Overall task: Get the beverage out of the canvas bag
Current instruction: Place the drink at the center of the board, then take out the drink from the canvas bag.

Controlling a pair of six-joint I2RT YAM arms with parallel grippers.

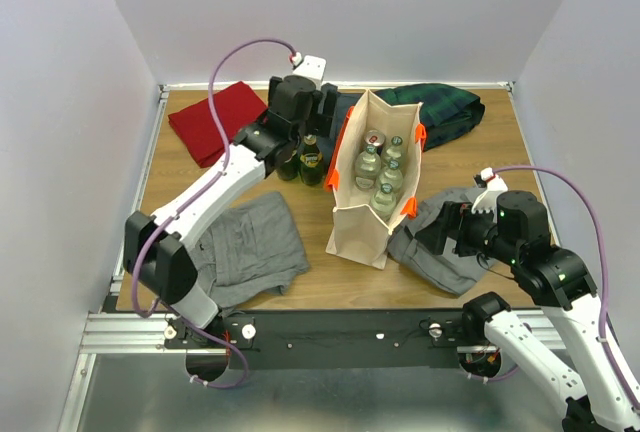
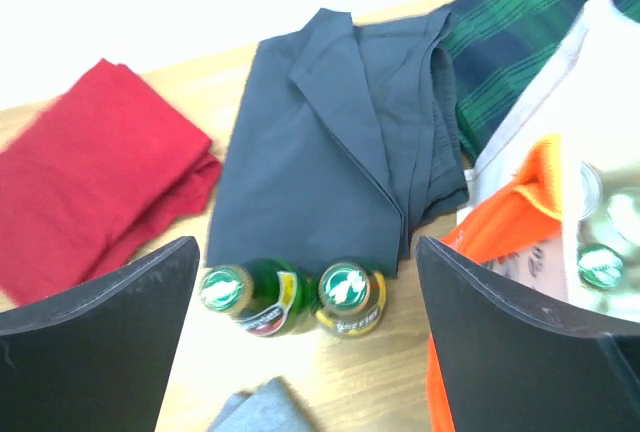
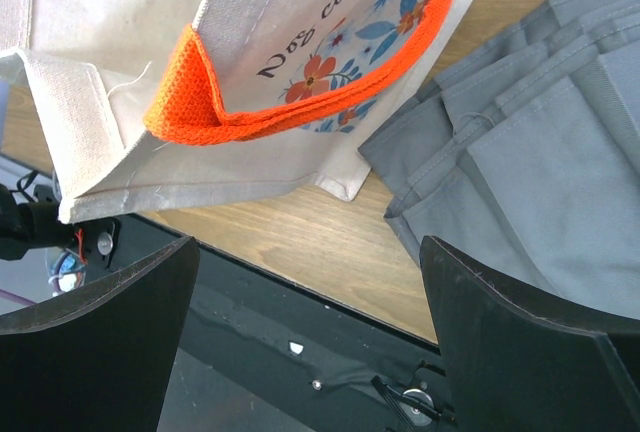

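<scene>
Wooden tabletop (image 1: 500,147) between pale walls (image 1: 350,12), canvas bag (image 1: 360,232) upright holding bottles (image 1: 383,197), both arms' jaws wide apart

The top external camera sits high above and behind the arm bases, facing down and forward. The whole wooden table (image 1: 320,290) fits in its frame, with the canvas bag (image 1: 360,222) at centre. The left wrist camera looks steeply down between the spread fingers of the left gripper (image 2: 305,252). It is fairly near two green bottles (image 2: 265,302) at lower centre, with a red cloth (image 2: 95,202) at left and the bag's rim at right. The overhead view shares all three. The right wrist camera sits low and very close, looking past the right gripper (image 3: 310,252). It faces the bag's printed side and the grey folded clothes (image 3: 540,182) at right, only the clothes also seen from above.
</scene>
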